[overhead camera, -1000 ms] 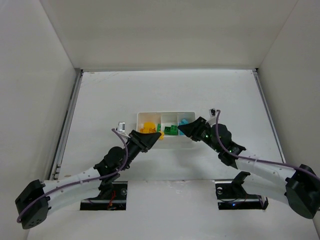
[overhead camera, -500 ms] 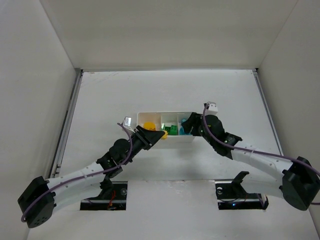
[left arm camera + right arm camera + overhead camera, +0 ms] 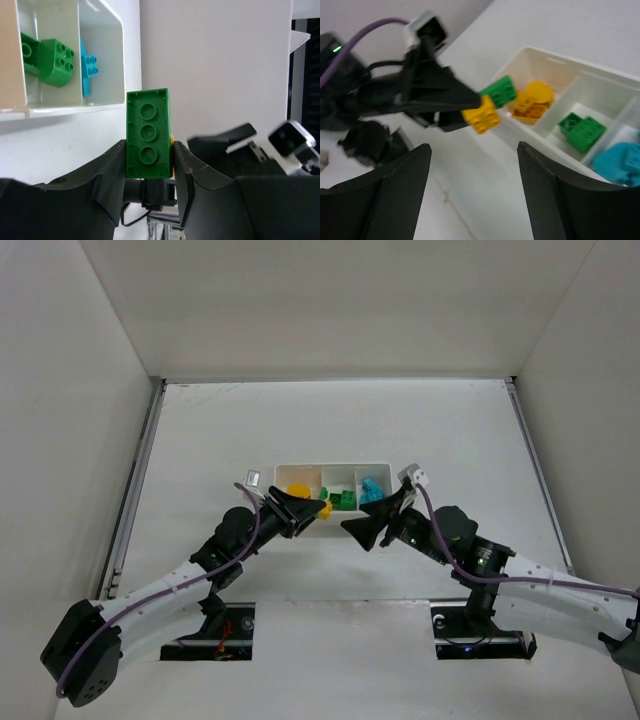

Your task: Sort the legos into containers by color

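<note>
My left gripper [image 3: 308, 511] is shut on a green lego [image 3: 147, 134] with a yellow lego [image 3: 481, 115] stuck to its side. It hovers at the front edge of the white tray [image 3: 330, 469]. The tray's left container holds yellow legos [image 3: 298, 489], the middle one green legos [image 3: 344, 500] and the right one cyan legos [image 3: 372, 488]. My right gripper [image 3: 365, 530] stands open and empty just in front of the tray, facing the left gripper's [image 3: 440, 95] pair of legos. In the right wrist view its own fingers [image 3: 400, 185] frame bare table.
The white table [image 3: 450, 430] is walled in by white panels at the back and sides, with metal rails along its left and right edges. Both arm bases sit at the near edge. The two grippers are close together in front of the tray.
My right gripper opened over the cyan container and drew back toward the near edge. My left gripper kept its hold and shifted slightly along the tray's front.
</note>
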{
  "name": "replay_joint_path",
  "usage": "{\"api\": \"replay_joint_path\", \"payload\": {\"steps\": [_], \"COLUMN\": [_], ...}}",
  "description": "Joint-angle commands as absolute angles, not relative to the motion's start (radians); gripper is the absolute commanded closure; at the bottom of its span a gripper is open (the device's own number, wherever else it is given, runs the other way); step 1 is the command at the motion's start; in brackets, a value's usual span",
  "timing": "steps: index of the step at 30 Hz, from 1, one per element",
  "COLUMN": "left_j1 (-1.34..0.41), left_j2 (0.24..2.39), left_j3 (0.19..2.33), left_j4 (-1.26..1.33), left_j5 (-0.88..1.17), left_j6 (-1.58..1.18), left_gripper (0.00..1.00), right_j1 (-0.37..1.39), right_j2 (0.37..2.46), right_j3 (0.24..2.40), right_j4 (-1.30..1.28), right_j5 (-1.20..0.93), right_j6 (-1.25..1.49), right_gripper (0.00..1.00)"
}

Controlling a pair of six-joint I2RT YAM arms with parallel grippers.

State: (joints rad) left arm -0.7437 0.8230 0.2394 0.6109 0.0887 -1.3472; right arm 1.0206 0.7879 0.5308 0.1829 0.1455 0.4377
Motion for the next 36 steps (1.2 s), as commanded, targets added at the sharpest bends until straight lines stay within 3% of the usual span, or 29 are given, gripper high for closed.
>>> {"api": "replay_joint_path", "payload": {"steps": [1,11,18,24,28,36], "left_j1": [-0.728,-0.792,-0.815,-0.815,-0.82,-0.763], "left_j2": [0.807,0.792,0.802,0.781,0.769,0.726], "left_j3": [0.302,0.347,0.357,0.35,0.339,0.313], "left_j4": [0.562,0.471,0.448,0.448,0.448,0.423], "left_j5": [0.187,0.193,0.199,0.199,0.186,0.178], "left_j6": [-1.422,-1.42,-1.413,-1.417,-1.416,-1.397], "left_gripper": [0.78,0.77,0.77,0.77,0.77,0.77], "right_j1": [1.071,1.122,1.122,1.122,1.124,1.124], "right_j2": [0.798,0.959,0.988,1.028,1.02,0.913], "right_j3": [0.528,0.634,0.635,0.644,0.643,0.591], "right_j4": [0.258,0.198,0.238,0.242,0.245,0.203], "right_j5": [0.071,0.084,0.104,0.123,0.133,0.13], "right_j6": [0.313,0.212,0.216,0.218,0.229,0.25], "right_gripper": [0.22,0.19,0.26,0.42,0.58,0.65]}}
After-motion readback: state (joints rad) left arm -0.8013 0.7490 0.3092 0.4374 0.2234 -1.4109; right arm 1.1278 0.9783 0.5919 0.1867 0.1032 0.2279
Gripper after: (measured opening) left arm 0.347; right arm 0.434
